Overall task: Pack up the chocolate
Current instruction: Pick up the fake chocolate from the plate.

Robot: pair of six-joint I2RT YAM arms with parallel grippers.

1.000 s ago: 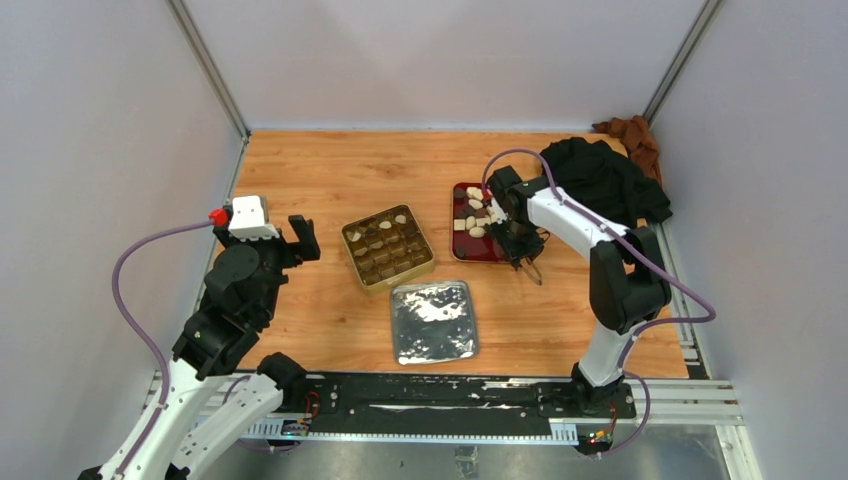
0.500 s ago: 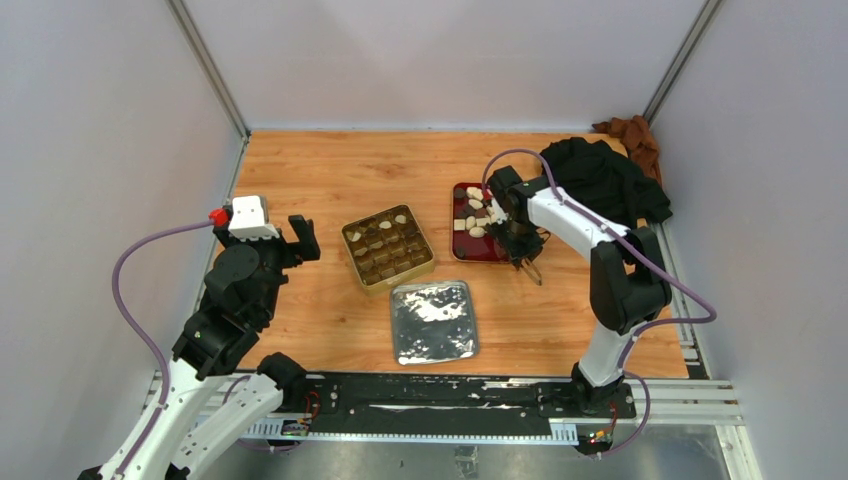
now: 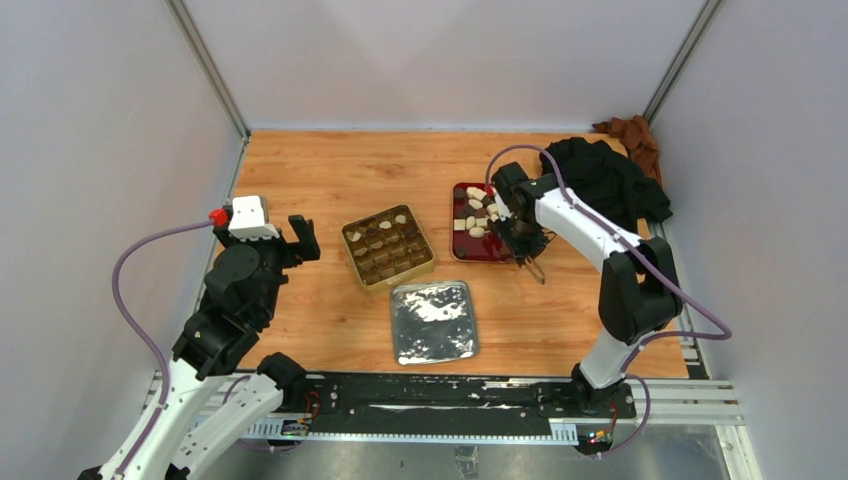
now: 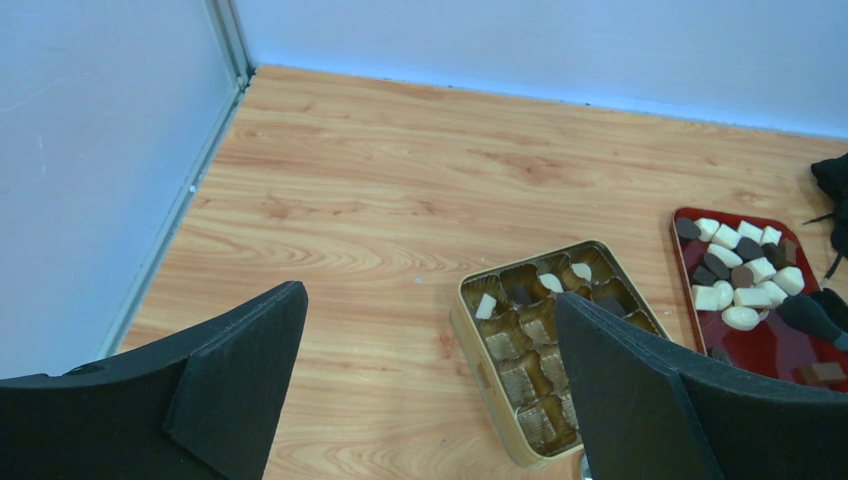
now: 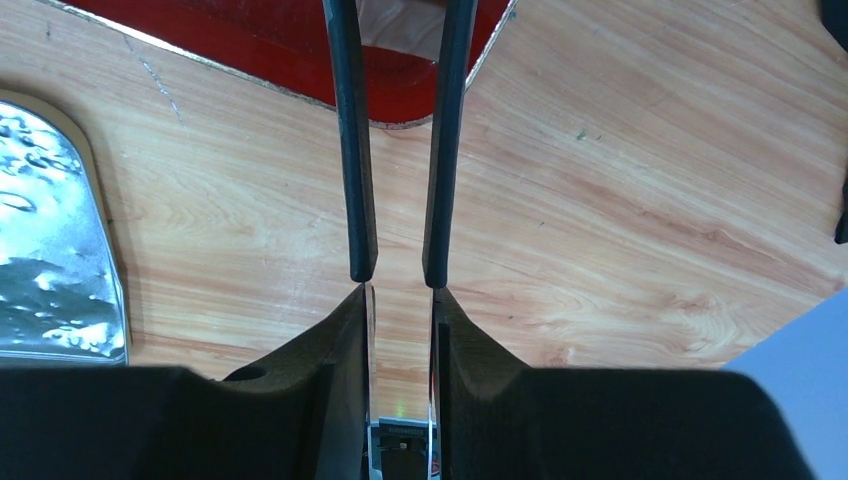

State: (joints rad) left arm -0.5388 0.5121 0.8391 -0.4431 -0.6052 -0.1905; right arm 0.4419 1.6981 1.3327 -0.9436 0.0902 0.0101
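Cream-white and dark brown chocolate [image 3: 475,215] chunks lie in a red tray [image 3: 458,250], which also shows in the left wrist view [image 4: 770,350] with its chocolate [image 4: 735,275]. My right gripper [image 3: 515,248] reaches into the tray's near right corner. In the right wrist view its long thin fingers [image 5: 345,150] run up over the tray rim, and a brown chunk [image 5: 400,25] fills the narrow gap between them at the top edge. A gold tin [image 3: 398,282] with brown cups holds a few chunks. My left gripper [image 4: 430,295] hangs open above bare wood, left of the tin.
A crinkled silver lid [image 3: 433,320] lies on the table in front of the tin, left of the right gripper's fingers [image 5: 50,250]. Black cloth [image 3: 600,175] and brown cloth [image 3: 630,135] are heaped in the far right corner. Walls close in the table at the back and sides.
The right gripper's fingers have drawn closer together at the tray's near right corner, and the right arm's elbow has shifted slightly. The left arm has not moved.
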